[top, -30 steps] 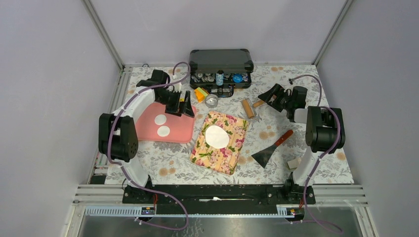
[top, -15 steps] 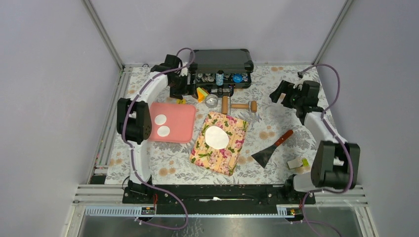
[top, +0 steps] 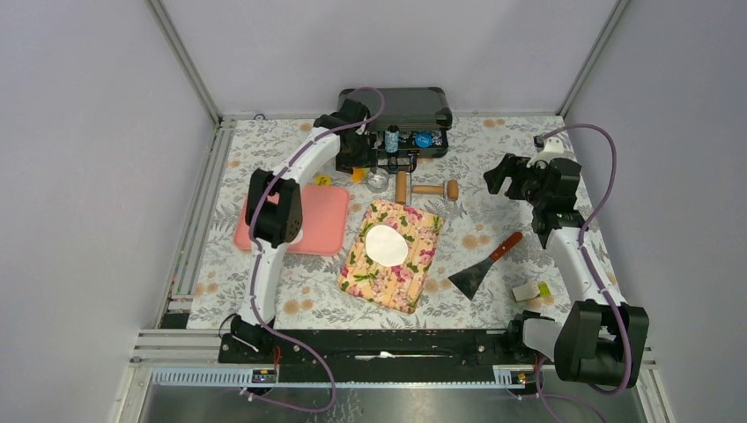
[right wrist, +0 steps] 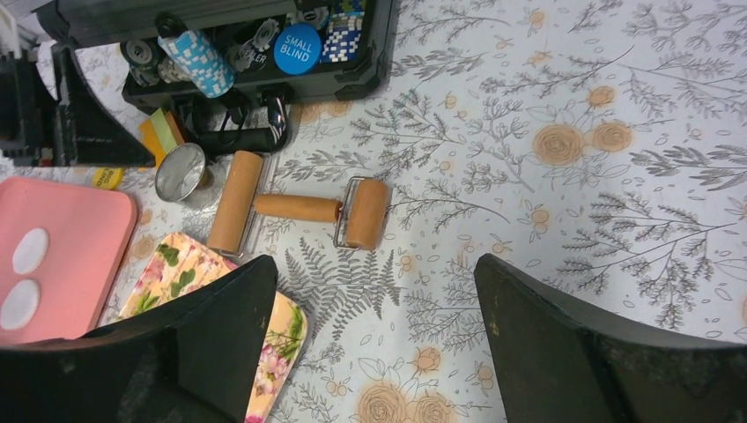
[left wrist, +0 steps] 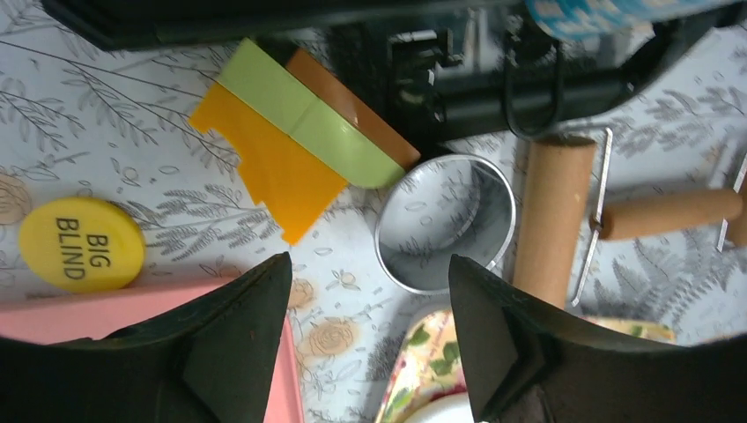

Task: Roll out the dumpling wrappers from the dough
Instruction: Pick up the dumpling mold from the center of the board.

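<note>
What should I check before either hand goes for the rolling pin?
1. Left hand empty: ok, jaws apart, nothing between them, over the silver tin.
2. Right hand empty: ok, jaws wide, nothing held.
3. Rolling pin clear: ok, lying on the table beside the tin, nothing on it.
4. Wrapper on the floral board: ok, flat, inside the edges.
5. Tray wrappers on the pink tray: ok, two, apart.
6. Dough lump left to roll: cannot tell, none shows.
</note>
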